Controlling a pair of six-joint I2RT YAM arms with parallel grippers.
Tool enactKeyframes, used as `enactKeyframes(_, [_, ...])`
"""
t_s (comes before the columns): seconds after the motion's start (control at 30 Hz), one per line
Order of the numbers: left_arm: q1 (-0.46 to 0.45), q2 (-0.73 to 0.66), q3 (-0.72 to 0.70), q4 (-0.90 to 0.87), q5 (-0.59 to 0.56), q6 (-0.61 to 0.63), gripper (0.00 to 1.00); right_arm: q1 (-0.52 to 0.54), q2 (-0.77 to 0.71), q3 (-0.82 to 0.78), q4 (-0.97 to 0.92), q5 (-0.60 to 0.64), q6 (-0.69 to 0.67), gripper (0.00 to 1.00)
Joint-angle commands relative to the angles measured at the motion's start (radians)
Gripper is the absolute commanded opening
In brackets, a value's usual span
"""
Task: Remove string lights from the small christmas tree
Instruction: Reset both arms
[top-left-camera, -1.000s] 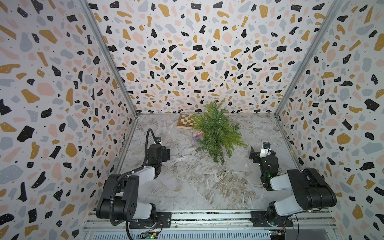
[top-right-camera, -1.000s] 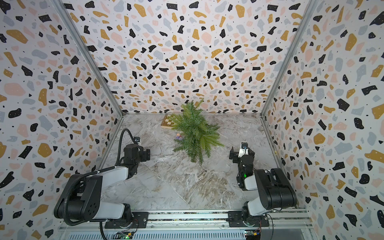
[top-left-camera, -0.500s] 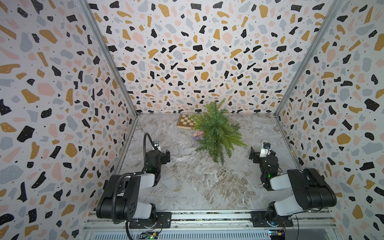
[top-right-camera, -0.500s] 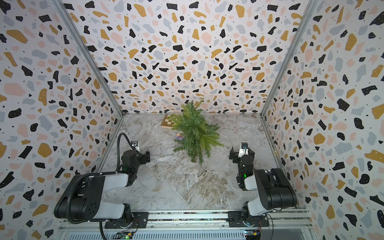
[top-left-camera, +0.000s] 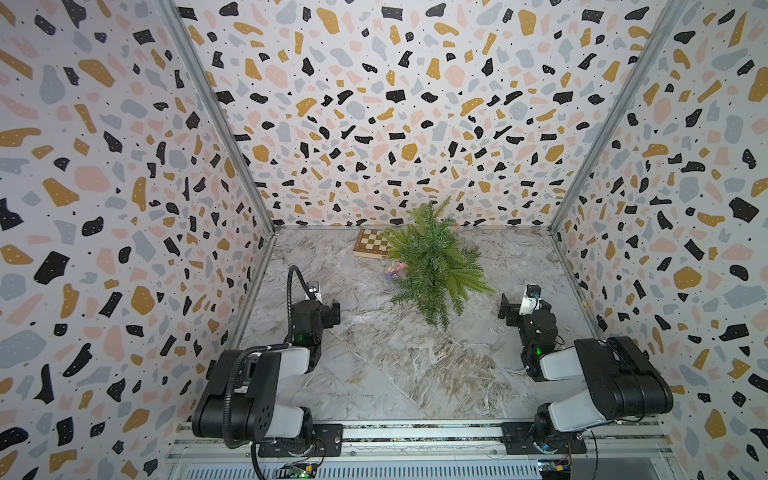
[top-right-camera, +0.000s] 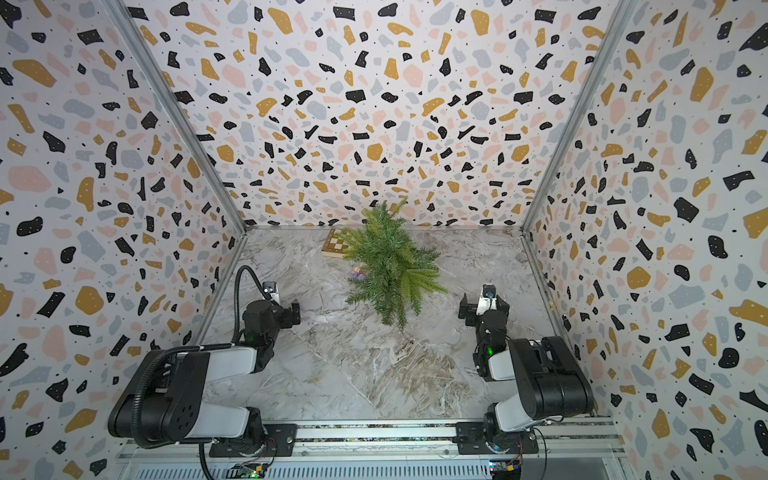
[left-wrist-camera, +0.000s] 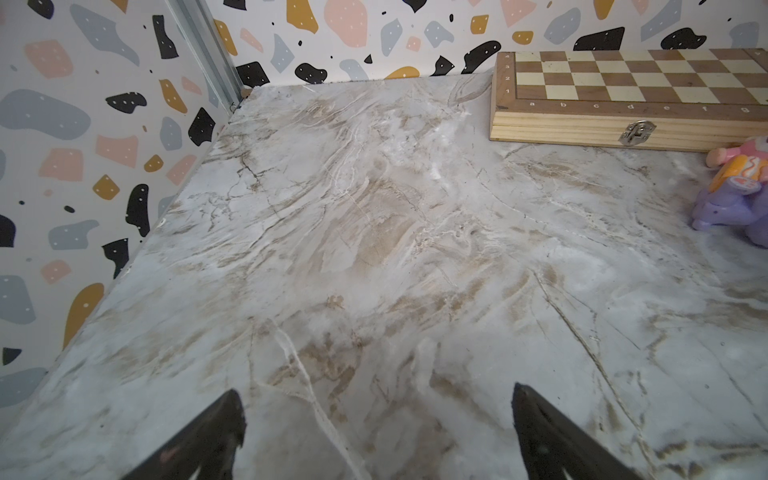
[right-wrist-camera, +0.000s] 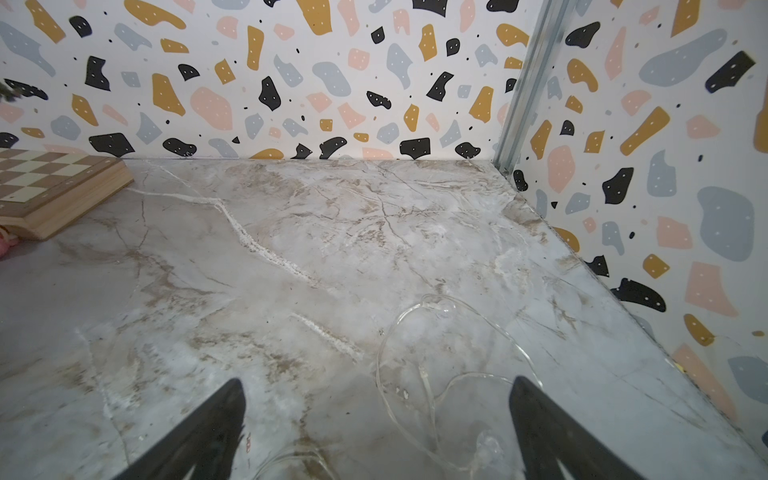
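The thin, clear wire string lights (right-wrist-camera: 424, 376) lie in loose loops on the grey marble table (right-wrist-camera: 291, 249). They are right by the right gripper (right-wrist-camera: 376, 390) and well apart from the small green needle christmas tree (top-left-camera: 434, 266). The right gripper and the left gripper (left-wrist-camera: 376, 399) are both spread wide and hold nothing.

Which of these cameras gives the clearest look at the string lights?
The right wrist view: the string lights lie close up, in clear loops on the marble table. Both top views show them only as a faint trace on the table near the right arm. The left wrist view shows none.
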Motion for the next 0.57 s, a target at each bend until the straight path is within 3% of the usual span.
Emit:
enactKeyframes(0.0, [0.005,-0.015,0.014,0.049,-0.006,-0.011,0.99,-0.002,-0.018,0.008,0.025,0.011,-0.005,0.99])
enactKeyframes(0.53, [0.005,-0.018,0.012,0.049,-0.005,-0.012,0.99,-0.006,-0.019,0.009,0.02,0.0,-0.003,0.99])
